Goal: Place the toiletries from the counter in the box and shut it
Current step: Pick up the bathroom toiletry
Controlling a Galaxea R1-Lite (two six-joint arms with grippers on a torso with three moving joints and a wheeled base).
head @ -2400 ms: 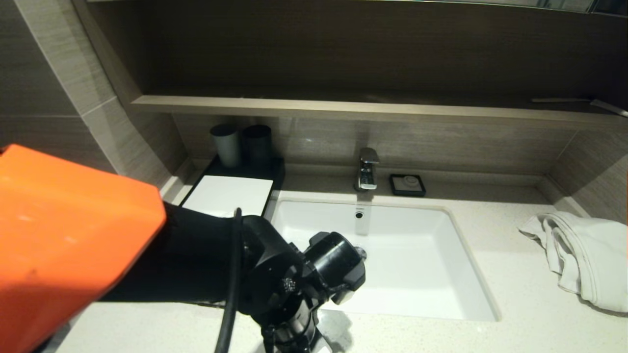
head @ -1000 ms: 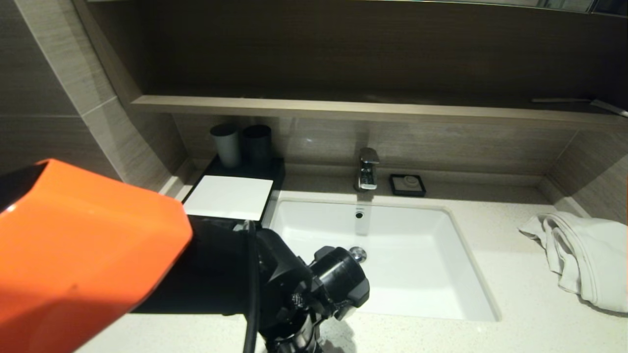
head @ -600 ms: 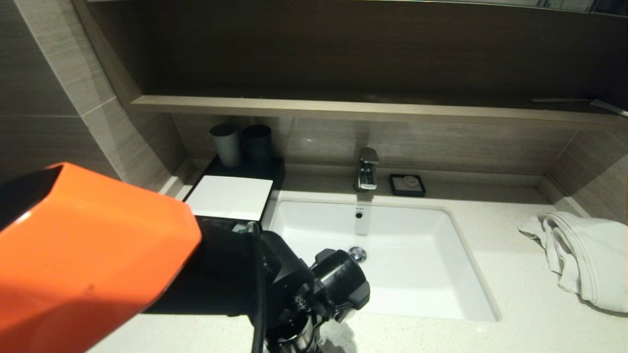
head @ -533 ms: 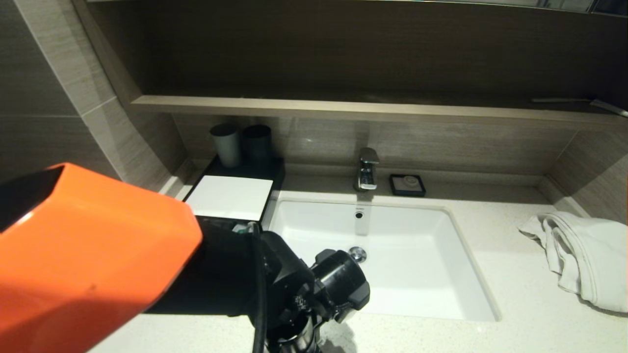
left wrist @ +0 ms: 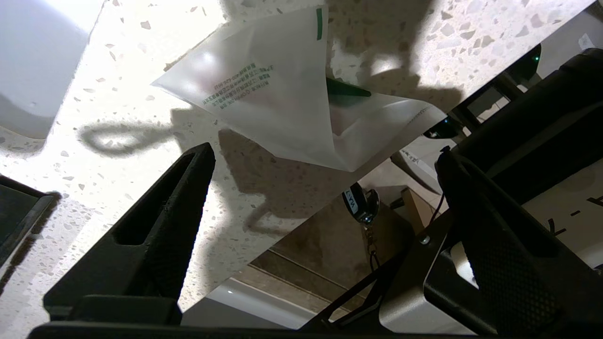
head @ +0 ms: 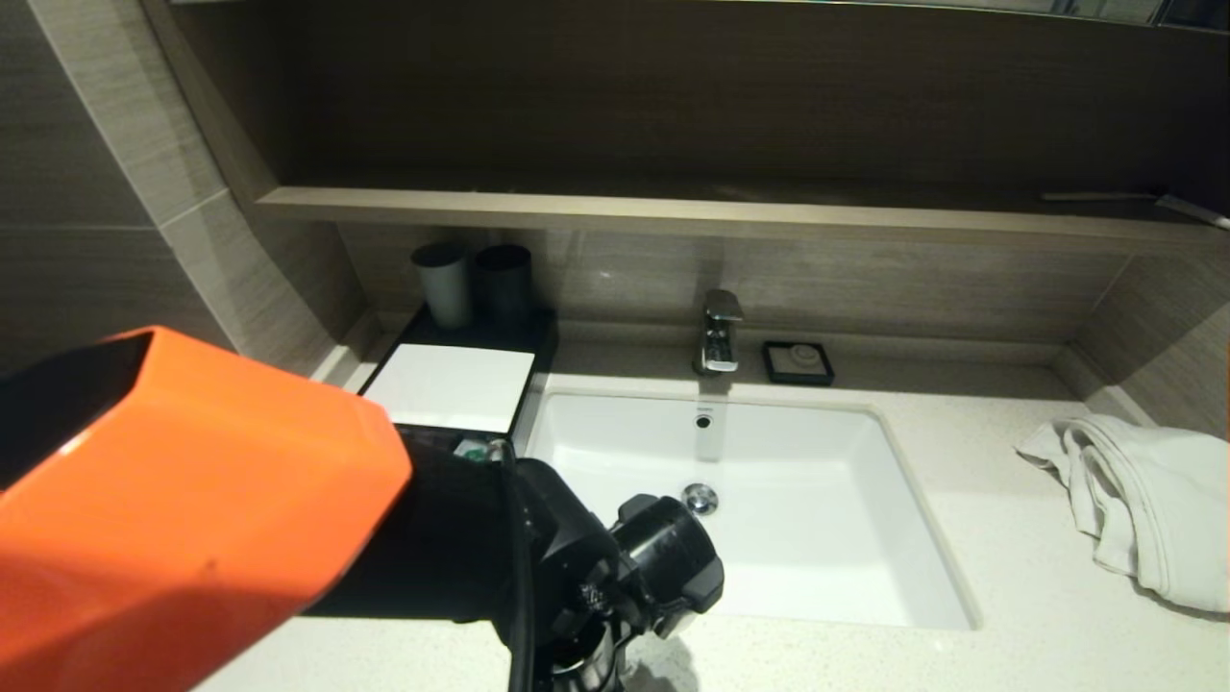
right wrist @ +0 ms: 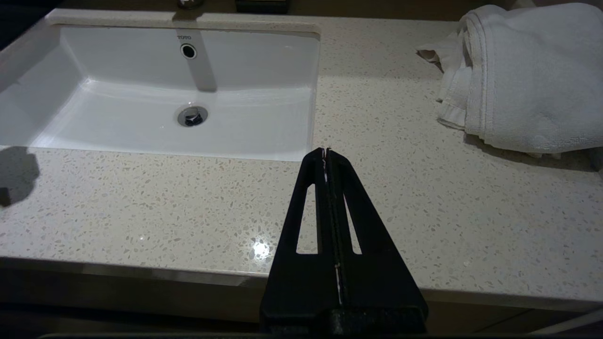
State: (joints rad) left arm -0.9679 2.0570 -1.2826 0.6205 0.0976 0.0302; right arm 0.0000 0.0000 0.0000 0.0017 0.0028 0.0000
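Note:
Two overlapping translucent white packets [left wrist: 273, 94] with green print lie on the speckled counter [left wrist: 118, 155] at its front edge. My left gripper [left wrist: 325, 174] is open and empty, with the packets just beyond its fingertips [left wrist: 198, 165]. In the head view the left arm's orange cover and black wrist [head: 615, 577] hide that spot. The black box [head: 450, 384] with a white top stands left of the sink. Its front drawer [head: 456, 444] is pulled out, with something white and green showing inside. My right gripper [right wrist: 326, 151] is shut and empty over the counter's front edge, right of the sink.
A white sunken sink [head: 817, 519] with a chrome tap [head: 719, 332] fills the middle. A white towel [head: 1143, 500] lies at the right. A black soap dish [head: 798, 361] sits behind the sink. Two dark cups [head: 476, 279] stand behind the box, under a wooden shelf [head: 673, 213].
My left arm has moved forward and down toward the counter's front edge, uncovering the box's whole white top and part of the open drawer. The right side looks the same.

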